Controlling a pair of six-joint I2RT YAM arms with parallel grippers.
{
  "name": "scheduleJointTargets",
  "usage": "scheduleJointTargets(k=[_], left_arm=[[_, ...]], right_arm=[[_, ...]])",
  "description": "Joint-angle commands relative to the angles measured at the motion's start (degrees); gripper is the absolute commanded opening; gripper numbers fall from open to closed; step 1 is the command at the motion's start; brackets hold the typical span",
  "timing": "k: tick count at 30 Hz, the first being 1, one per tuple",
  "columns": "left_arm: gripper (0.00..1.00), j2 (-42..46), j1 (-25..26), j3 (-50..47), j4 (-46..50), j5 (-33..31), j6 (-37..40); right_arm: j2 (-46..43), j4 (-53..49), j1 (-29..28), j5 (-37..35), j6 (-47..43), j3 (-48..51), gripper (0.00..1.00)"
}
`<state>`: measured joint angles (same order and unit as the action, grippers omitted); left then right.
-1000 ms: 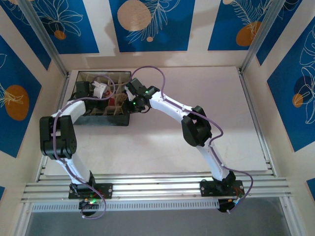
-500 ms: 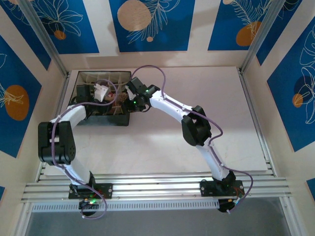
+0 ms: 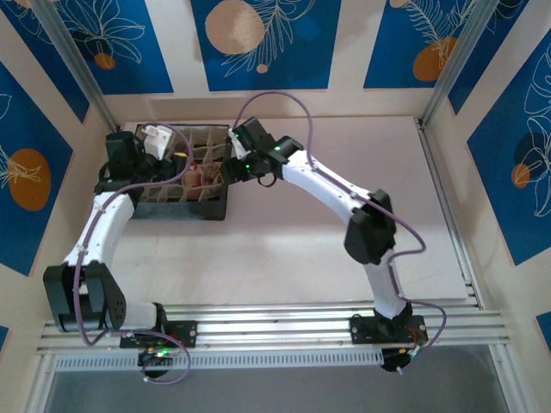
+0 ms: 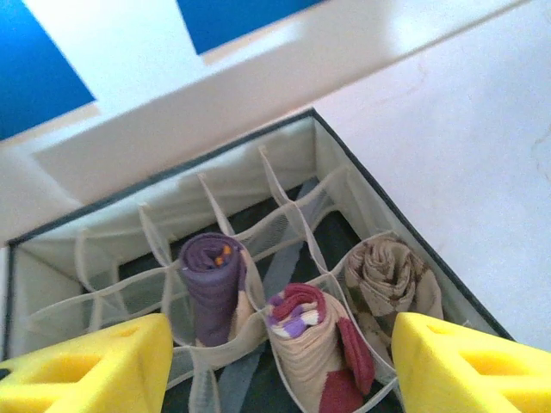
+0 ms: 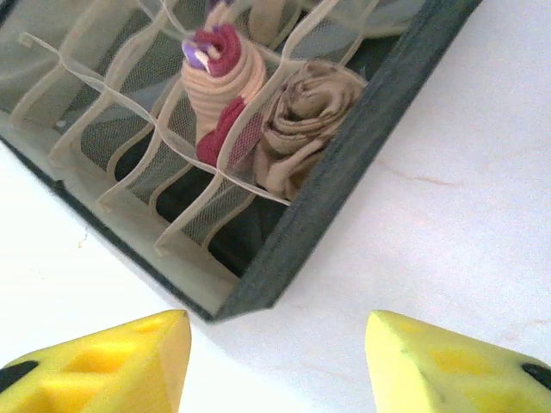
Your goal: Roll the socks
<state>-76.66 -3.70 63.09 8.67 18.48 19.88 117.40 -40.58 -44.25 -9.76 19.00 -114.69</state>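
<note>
1. A dark box (image 3: pixel 184 209) with pale mesh dividers (image 4: pixel 280 194) stands at the far left of the bench (image 3: pixel 275 249), close to the back wall.
2. All three socks are rolled. They stand on end inside the box, one to a cell, in three neighbouring cells.
3. The purple sock (image 4: pixel 211 280) is a tight roll. In the left wrist view it is the leftmost of the three.
4. The red-toed sock (image 4: pixel 312 340) fills the next cell. It is a tan roll with dark red at the crown and down one side, and a bit of purple and white stripe shows at the top.
5. The argyle sock (image 4: pixel 392 274) sits in the cell beside that, against the box's side wall. Its roll is looser, with the folds showing like a rosette.
6. The left hand (image 4: pixel 280 366) hangs above the box with its yellow fingers (image 4: pixel 86 370) well apart. Nothing is between them, so it is open and empty. The socks show below, in the gap.
7. The right hand (image 5: pixel 275 344) is also open and empty, with its fingers spread wide. In its wrist view they hang over bare bench just beside a corner of the box. In the top view this hand is at the box's far right edge.
8. Both hands are clear of the socks.
</note>
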Motion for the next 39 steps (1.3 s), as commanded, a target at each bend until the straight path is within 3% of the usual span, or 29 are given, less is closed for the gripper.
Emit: scheduleJointTargets(k=[1,8,12,14,20,26,32,39], left_arm=[[0.67,5.4,-1.6,-2.2,2.2,-3.9,-3.3],[0.74,18.9,-2.6,-14.0,2.9,-7.1,-7.7],[0.85,26.8,-2.6,-21.8,2.4,-6.1,-10.8],[0.99,30.7,-2.7,-25.5,1.5,-6.8,-12.1],[1.0,38.2,-2.6,-32.8,0.6,-5.7,-14.1],[1.0,36.8,-2.6,-38.0,-4.5,-3.9,-16.0],[1.0,32.4,-2.4,-43.1,-14.8,-3.4,-18.9],[1.0,24.1,-1.8,-49.7,-34.0,-2.8,-20.6]], right_arm=[[-9.7,3.7,0.1,-7.9,-3.0,8.4,0.58],[-30.2,11.2,4.0,-17.1,-1.0,33.2,0.67],[-42.0,12.0,8.3,-19.9,-1.9,46.3,0.71],[-48.3,13.2,10.7,-21.0,-3.5,53.0,0.76],[-70.2,21.5,22.3,-20.0,-8.8,74.1,0.98],[-87.1,38.3,32.2,-13.3,-17.9,94.5,0.99],[-86.3,47.2,39.3,-6.6,-12.3,101.4,0.99],[-71.7,56.3,45.2,-3.5,-8.4,101.8,0.99]])
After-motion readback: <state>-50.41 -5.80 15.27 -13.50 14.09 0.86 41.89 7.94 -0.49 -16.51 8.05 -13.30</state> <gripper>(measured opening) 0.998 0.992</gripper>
